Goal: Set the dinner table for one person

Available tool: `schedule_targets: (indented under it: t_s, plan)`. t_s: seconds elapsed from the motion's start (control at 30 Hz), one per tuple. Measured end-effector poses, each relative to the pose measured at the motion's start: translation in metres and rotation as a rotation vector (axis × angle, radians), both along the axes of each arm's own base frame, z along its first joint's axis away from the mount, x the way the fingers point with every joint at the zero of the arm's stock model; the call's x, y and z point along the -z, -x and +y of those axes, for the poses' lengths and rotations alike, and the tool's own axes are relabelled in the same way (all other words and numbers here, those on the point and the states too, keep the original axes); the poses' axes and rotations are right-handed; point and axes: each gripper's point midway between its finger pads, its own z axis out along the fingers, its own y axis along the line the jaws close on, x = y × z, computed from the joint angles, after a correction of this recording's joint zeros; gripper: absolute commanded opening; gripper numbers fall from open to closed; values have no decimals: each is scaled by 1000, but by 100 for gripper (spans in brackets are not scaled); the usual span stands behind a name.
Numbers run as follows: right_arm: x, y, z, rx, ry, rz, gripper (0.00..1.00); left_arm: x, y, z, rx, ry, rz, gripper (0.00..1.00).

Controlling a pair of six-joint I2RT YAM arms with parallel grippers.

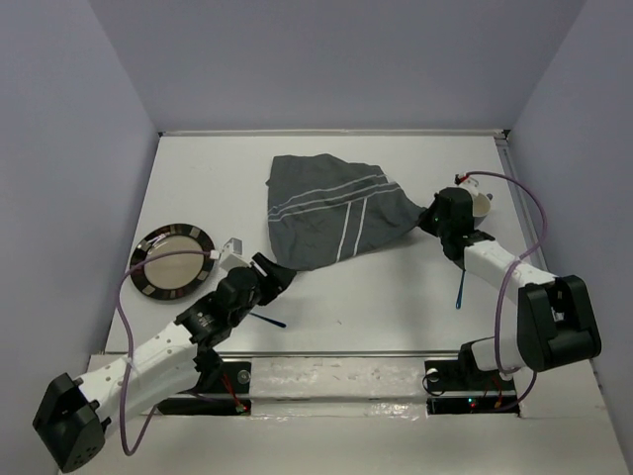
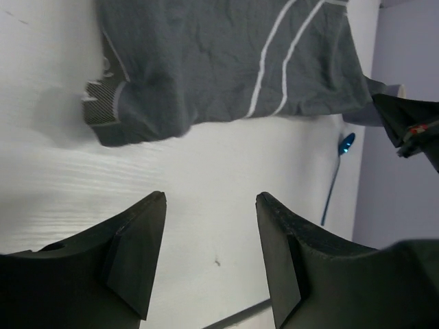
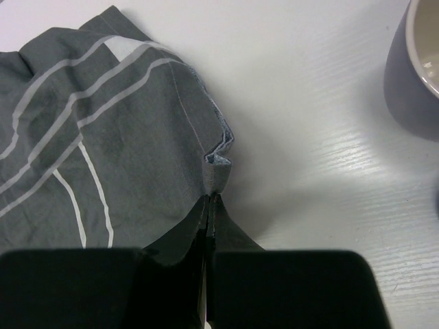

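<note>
The white dinner table (image 1: 396, 297) holds a crumpled dark grey cloth with white stripes (image 1: 331, 208) at the back middle. My right gripper (image 1: 427, 216) is shut on the cloth's right corner; in the right wrist view the closed jaws (image 3: 208, 199) pinch a fold of the cloth (image 3: 103, 157). My left gripper (image 1: 272, 277) is open and empty just in front of the cloth's near left edge. The left wrist view shows its fingers (image 2: 211, 195) spread above bare table, with the cloth (image 2: 226, 62) beyond. A round plate with a dark patterned rim (image 1: 173, 260) lies at the left.
A grey-purple cup (image 3: 411, 75) stands right of the right gripper, also in the top view (image 1: 482, 203). A blue spoon (image 1: 460, 287) lies beside the right arm, seen too from the left wrist (image 2: 337, 171). A blue utensil (image 1: 267, 319) lies under the left arm. Lavender walls enclose the table.
</note>
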Motion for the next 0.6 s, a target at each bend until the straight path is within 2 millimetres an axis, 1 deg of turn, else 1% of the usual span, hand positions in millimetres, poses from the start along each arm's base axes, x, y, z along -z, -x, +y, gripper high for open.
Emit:
schedule_targets:
  t_s: [0.03, 0.1, 0.2, 0.27, 0.37, 0.53, 0.6]
  plan:
    - [-2, 1, 0, -1, 1, -4, 0, -2, 1, -10, 8, 28, -1, 66]
    - [-5, 1, 0, -3, 0, -12, 0, -4, 2, -20, 9, 66, 9, 66]
    - [-8, 3, 0, -5, -3, -22, 0, 6, -5, -31, -29, 95, 43, 66]
    - [-7, 7, -1, -7, -2, -22, 0, 18, -8, -31, -64, 78, 68, 65]
    - [-7, 11, -2, -8, 0, -23, 0, 28, -13, -26, -122, 62, 83, 63]
    - [-15, 12, -1, -15, -6, -44, 0, 28, -24, -19, -205, 70, 61, 63]
    - [-16, 12, 0, -20, -10, -48, 0, 28, -27, -17, -233, 73, 52, 61]
